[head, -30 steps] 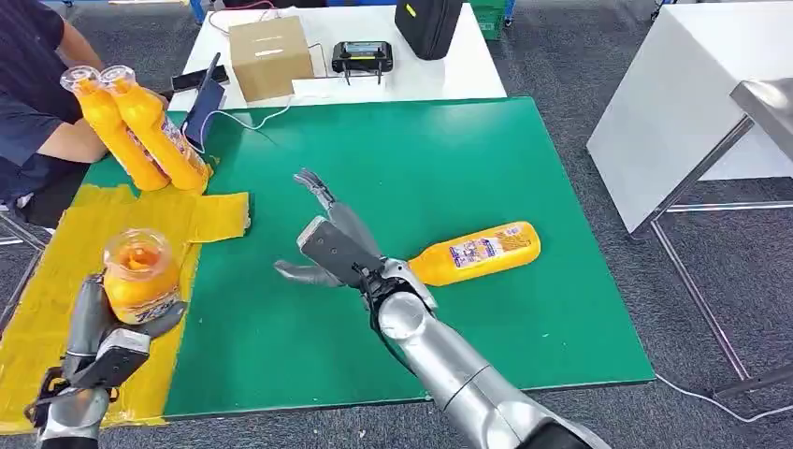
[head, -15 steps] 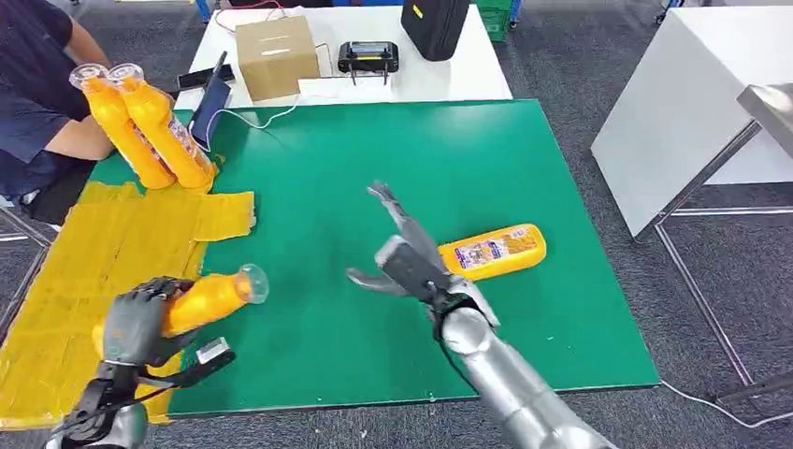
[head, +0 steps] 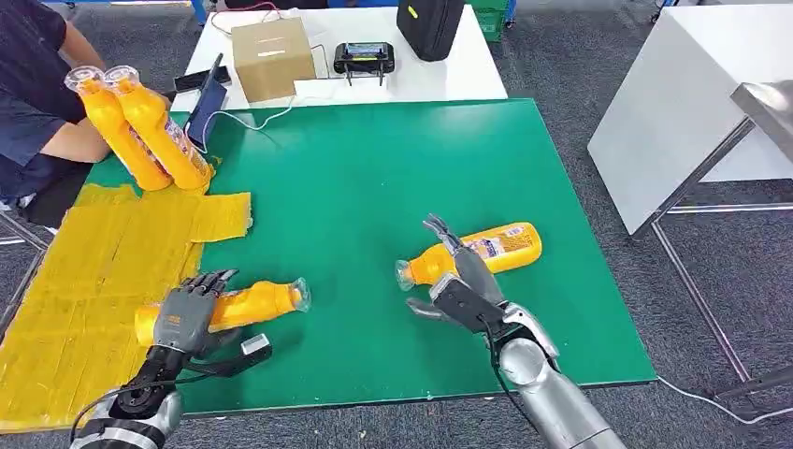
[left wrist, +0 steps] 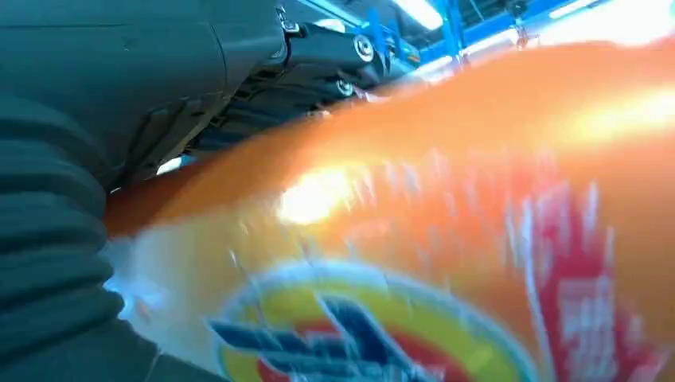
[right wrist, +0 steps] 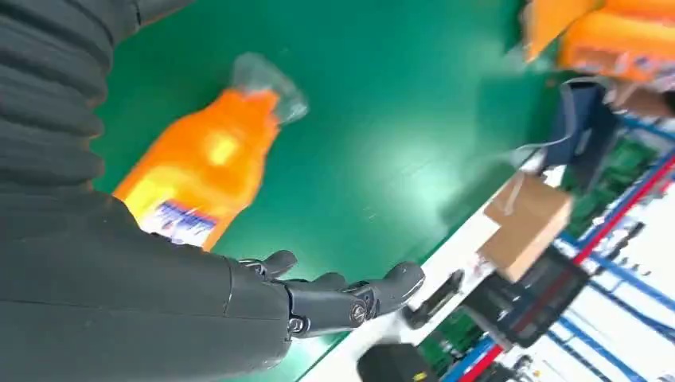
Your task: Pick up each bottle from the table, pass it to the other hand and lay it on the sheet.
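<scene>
My left hand (head: pixel 187 316) grips an orange bottle (head: pixel 245 304) that lies on its side, base over the yellow sheet (head: pixel 84 271), clear cap over the green mat. The same bottle (left wrist: pixel 446 239) shows blurred and very close in the left wrist view. A second orange bottle (head: pixel 479 252) lies on the green mat, cap to the left. My right hand (head: pixel 463 285) hovers open just in front of it, fingers spread over its neck. In the right wrist view that bottle (right wrist: pixel 203 163) lies beside my open hand (right wrist: pixel 334 298).
A person at the far left is behind two orange bottles (head: pixel 140 126) standing upright at the sheet's far end. Behind the green mat (head: pixel 374 168) a white table carries a cardboard box (head: pixel 271 56), a controller (head: pixel 363 58) and a black bag (head: pixel 428 26). A white table stands right.
My left hand has tipped its bottle from upright to lying and lowered it to the sheet's edge. My right hand has drawn back to the right, down to the second bottle.
</scene>
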